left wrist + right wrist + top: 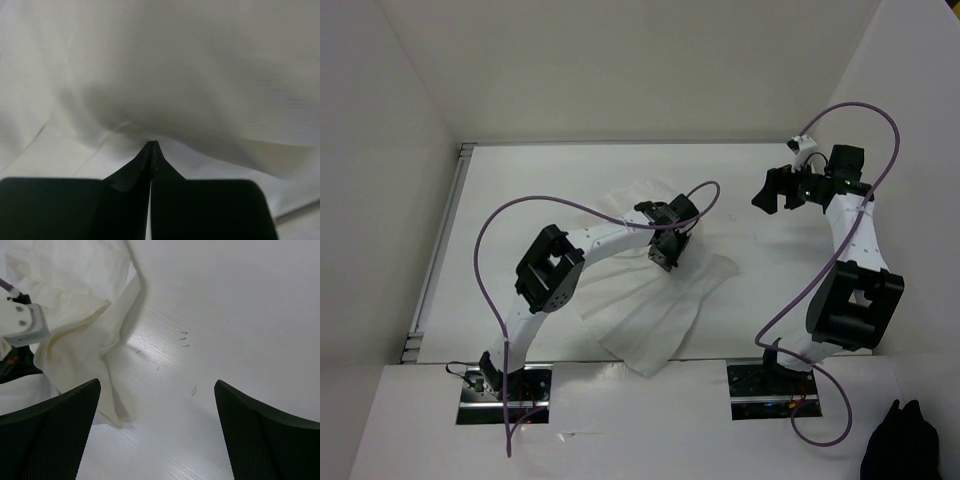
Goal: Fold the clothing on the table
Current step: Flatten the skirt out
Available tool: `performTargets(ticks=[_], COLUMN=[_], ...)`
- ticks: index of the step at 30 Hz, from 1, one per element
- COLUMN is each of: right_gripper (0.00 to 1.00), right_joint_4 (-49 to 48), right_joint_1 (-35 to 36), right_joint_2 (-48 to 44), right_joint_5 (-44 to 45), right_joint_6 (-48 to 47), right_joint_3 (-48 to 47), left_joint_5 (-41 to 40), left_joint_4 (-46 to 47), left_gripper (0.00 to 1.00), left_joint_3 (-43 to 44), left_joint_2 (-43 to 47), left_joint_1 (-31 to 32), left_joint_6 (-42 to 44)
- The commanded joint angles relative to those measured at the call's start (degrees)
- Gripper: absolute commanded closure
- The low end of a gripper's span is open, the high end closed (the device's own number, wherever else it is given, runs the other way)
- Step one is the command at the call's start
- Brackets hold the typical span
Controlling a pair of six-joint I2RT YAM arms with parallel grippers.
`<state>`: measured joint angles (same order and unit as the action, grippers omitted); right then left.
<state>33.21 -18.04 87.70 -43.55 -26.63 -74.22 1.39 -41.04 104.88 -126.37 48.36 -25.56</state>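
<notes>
The left pincer [151, 150] is sitting fully closed, seemingly nipping a thin fold of the clothing [650, 315] right under it. Moving fast, it is about to release that grip. The clothing is lying crumpled around it on the counter [570, 180], long axis running far-to-near, one corner pointing toward the wide-open, empty right pincer [156, 385].

Thin white clothing [650, 305], rumpled, partly spread flat. Lying near the centre of the white table [550, 180].

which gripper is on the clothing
The left gripper, shut on the clothing; the right gripper hangs open over bare table.
</notes>
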Motion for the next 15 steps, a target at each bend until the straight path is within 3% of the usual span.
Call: performTargets(ticks=[1,5,8,15], right_gripper=[0.01,0.01,0.01,0.01], right_joint_4=[-3.8,-1.9,2.7,6.2], right_joint_1=[-0.4,0.9,2.7,3.3], right_joint_2=[-2.5,-4.2,-4.8,-10.8], right_joint_5=[-2.9,-4.3,-5.4,-5.9], right_joint_6=[1.2,0.4,-4.3,-4.5], right_joint_3=[-2.1,-0.3,-0.3,2.1], left_joint_5=[-12.0,-21.9,-29.2,-36.4], left_joint_4=[-7.5,-8.6,-8.6,-4.2], left_gripper=[1.00,1.00,0.93,0.87], left_joint_3=[-6.1,-12.1,-13.3,-9.7], left_joint_2=[2.1,3.3,3.9,1.0], left_joint_1=[0.0,-1.8,-4.2,-13.6], left_joint_6=[3.8,7.7,11.4,15.1])
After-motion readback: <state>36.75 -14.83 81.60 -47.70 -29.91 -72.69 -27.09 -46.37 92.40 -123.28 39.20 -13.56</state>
